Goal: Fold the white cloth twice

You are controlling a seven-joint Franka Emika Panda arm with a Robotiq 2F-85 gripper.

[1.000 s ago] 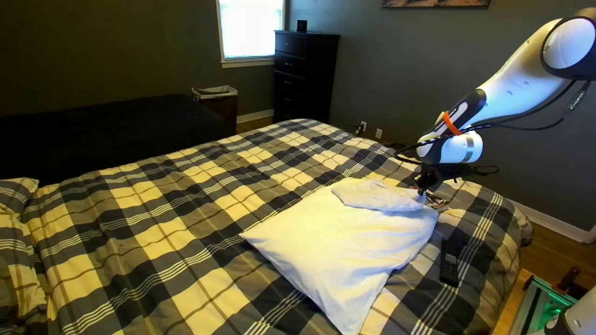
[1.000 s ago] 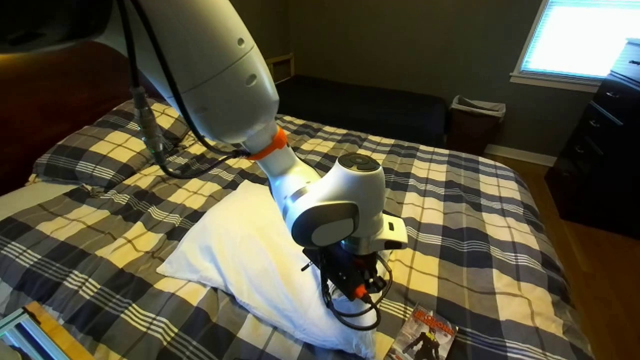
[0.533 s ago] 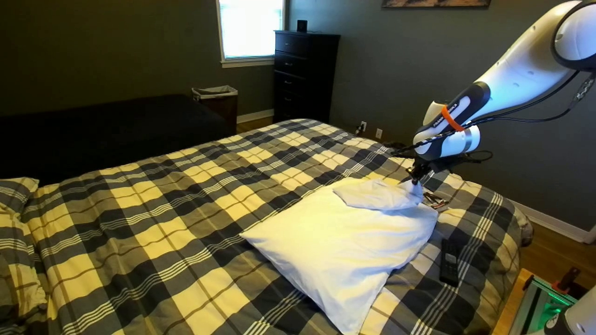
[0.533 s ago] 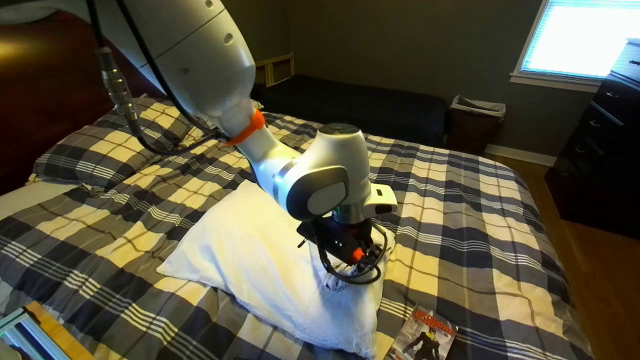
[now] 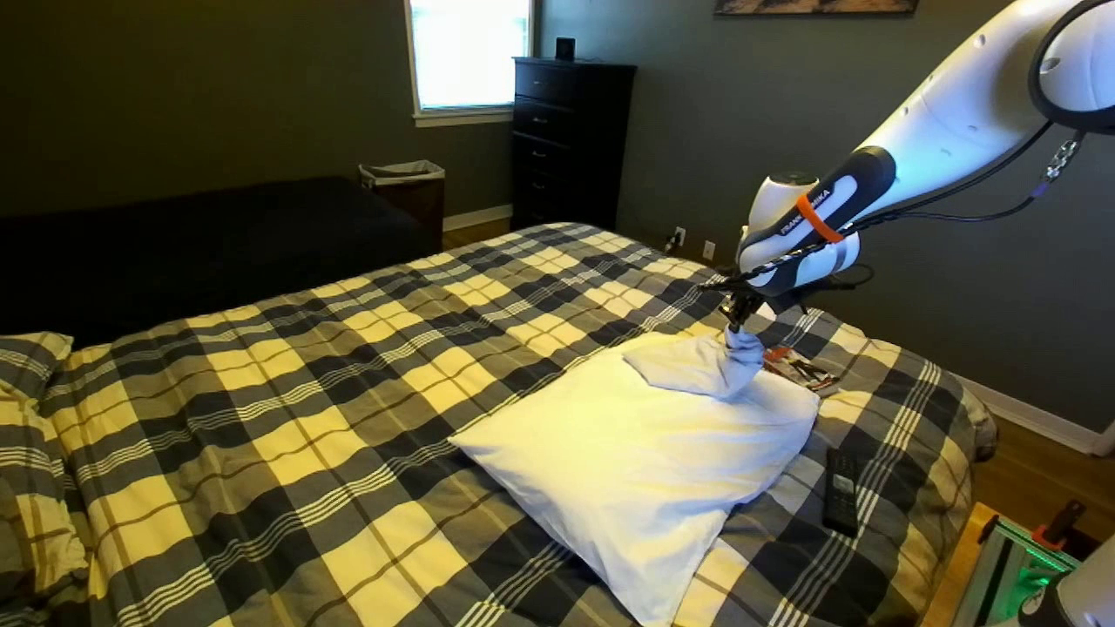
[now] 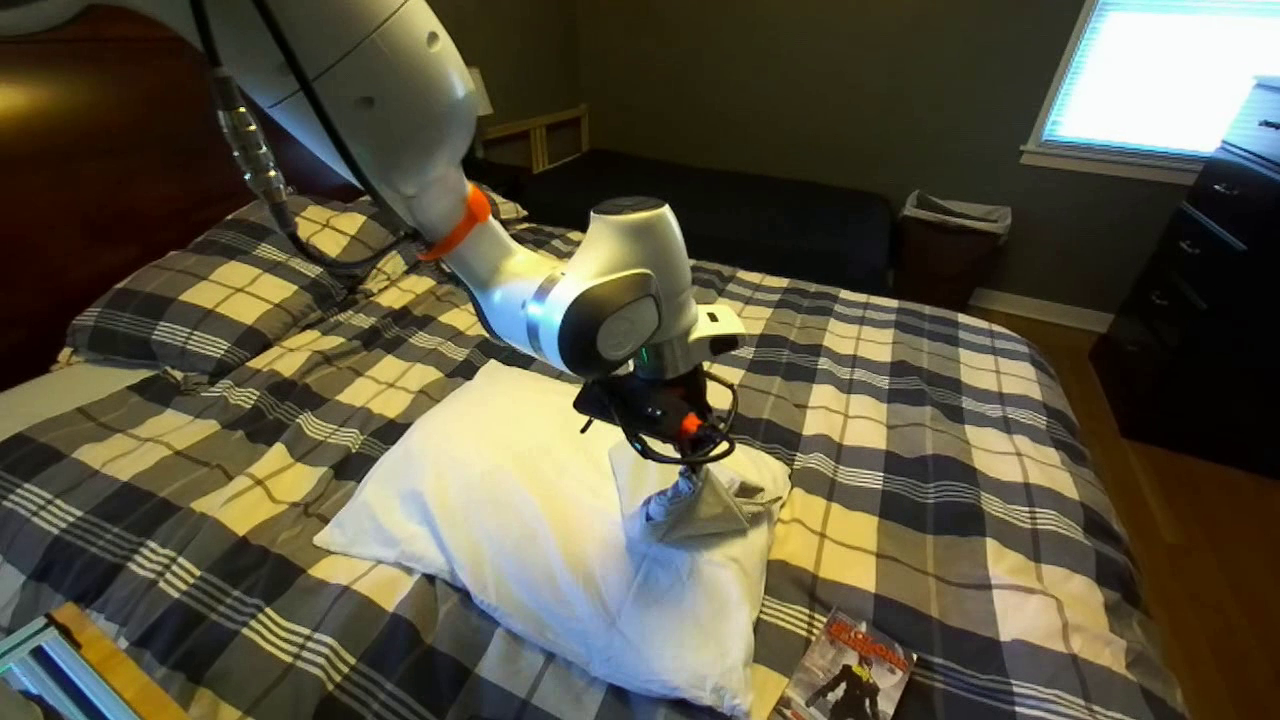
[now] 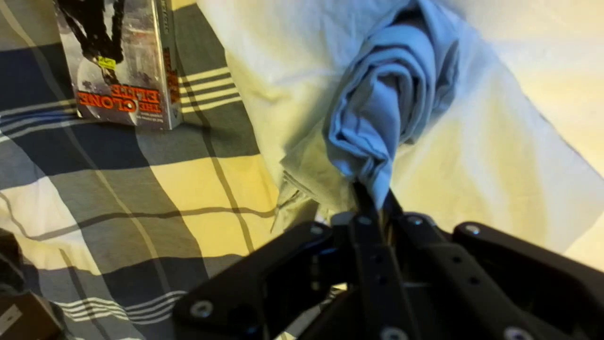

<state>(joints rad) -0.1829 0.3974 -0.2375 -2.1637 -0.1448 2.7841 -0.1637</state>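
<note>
Plainly, the white cloth (image 5: 679, 366) is rumpled; it sits on top of the larger white pillow (image 5: 601, 470), which lies toward the right edge of the plaid-covered bed (image 5: 287, 418) in an exterior view. Taken left to right there, the cloth begins as a flattish, lightly creased spread with a blunt corner, then rises at its right into a twisted bunch. The gripper (image 7: 376, 203) is clenched on the tip of that bunch, as the wrist view shows. There the bunch looks bluish and curls round in several nested folds, with a flat cream layer spread to its right and a corner with stacked edges to its left.

As for containers, the bin (image 6: 940, 262) comes first in both exterior views: brown-sided, a whitish liner (image 6: 988, 218) turned over its rim, the inside too dark to make out. Right of it stands a black chest of drawers (image 5: 566, 148), its drawers pushed in and their contents hidden; a small dark object (image 5: 565, 48) rests on top. Further right, a paperback (image 5: 800, 370) lies just beside the pillow, and a black remote control (image 5: 841, 492) lies between the pillow and the bed's right edge.
</note>
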